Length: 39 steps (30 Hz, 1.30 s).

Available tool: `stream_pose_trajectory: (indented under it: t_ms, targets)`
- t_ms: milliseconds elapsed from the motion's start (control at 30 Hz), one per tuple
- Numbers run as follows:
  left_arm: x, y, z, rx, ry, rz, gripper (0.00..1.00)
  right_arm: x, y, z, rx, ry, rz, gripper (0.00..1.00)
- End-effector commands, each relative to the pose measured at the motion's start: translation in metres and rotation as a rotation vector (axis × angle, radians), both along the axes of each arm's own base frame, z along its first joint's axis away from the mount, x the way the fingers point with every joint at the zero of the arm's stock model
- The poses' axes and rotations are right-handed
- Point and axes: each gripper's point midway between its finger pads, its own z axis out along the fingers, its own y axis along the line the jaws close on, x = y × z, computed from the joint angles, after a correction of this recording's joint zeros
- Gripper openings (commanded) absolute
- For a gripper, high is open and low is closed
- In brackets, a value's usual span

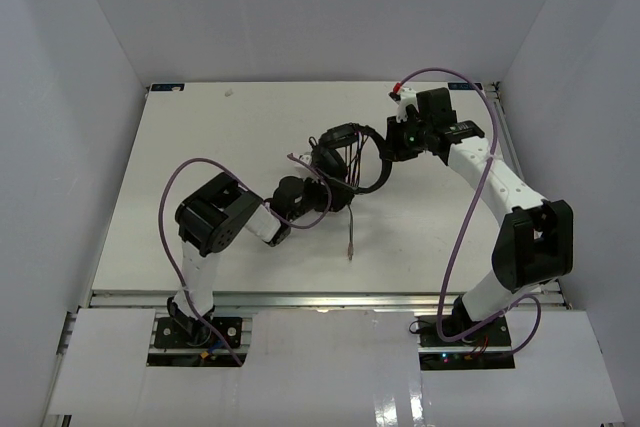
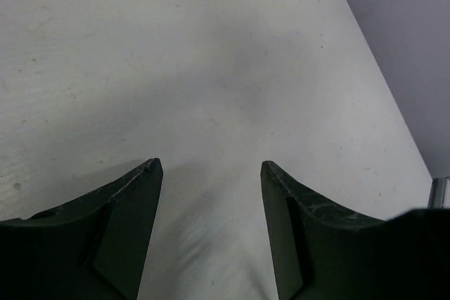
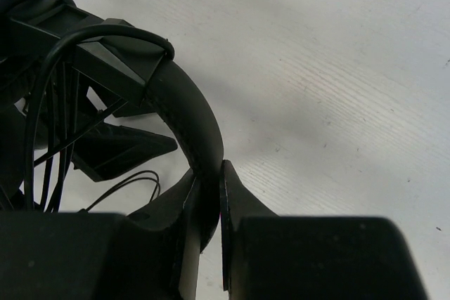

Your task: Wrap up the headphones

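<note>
The black headphones (image 1: 340,155) are held over the table's middle, with the thin cord looped several times around them. The cord's loose end runs down to the reddish plug (image 1: 351,252) on the table. My right gripper (image 1: 393,143) is shut on the curved headband (image 3: 200,131), holding it well above the table. Cord loops (image 3: 39,103) and an earcup frame show to its left in the right wrist view. My left gripper (image 1: 303,195) is open and empty beside the lower-left earcup. Its fingers (image 2: 133,201) show only bare table (image 2: 211,68) between them.
Purple robot cables arch over each arm, left (image 1: 185,172) and right (image 1: 470,82). White walls enclose the table at the left, back and right. A metal rail (image 1: 320,297) runs along the near edge. The plug lies on the table between the two arms.
</note>
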Motion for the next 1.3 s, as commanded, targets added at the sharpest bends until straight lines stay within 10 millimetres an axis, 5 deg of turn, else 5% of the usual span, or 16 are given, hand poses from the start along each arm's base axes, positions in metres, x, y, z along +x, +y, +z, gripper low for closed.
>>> stream_pose_trajectory:
  t_ms: [0, 200, 333, 533, 767, 933, 1267]
  targets:
    - [0.017, 0.014, 0.006, -0.097, 0.085, 0.065, 0.69, 0.013, 0.007, 0.020, 0.024, -0.082, 0.014, 0.08]
    - [0.015, 0.084, 0.009, -0.059, 0.114, 0.228, 0.70, 0.028, 0.007, 0.024, 0.013, -0.104, 0.005, 0.08]
    - [-0.001, 0.118, 0.045, -0.005, -0.020, 0.223, 0.72, 0.041, 0.010, 0.028, 0.016, -0.114, -0.001, 0.08]
    - [-0.045, 0.095, 0.088, 0.106, -0.321, -0.077, 0.85, 0.053, 0.020, 0.041, 0.056, -0.111, 0.002, 0.08]
    - [-0.067, 0.067, 0.098, 0.131, -0.549, -0.225, 0.86, 0.045, 0.031, 0.059, 0.122, -0.083, 0.039, 0.08]
    - [-0.058, 0.050, 0.085, 0.132, -0.564, -0.235, 0.86, 0.036, 0.034, 0.071, 0.145, -0.080, 0.058, 0.08]
    - [-0.012, 0.035, 0.096, 0.157, -0.638, -0.048, 0.85, 0.011, 0.043, 0.078, 0.197, -0.052, 0.114, 0.08]
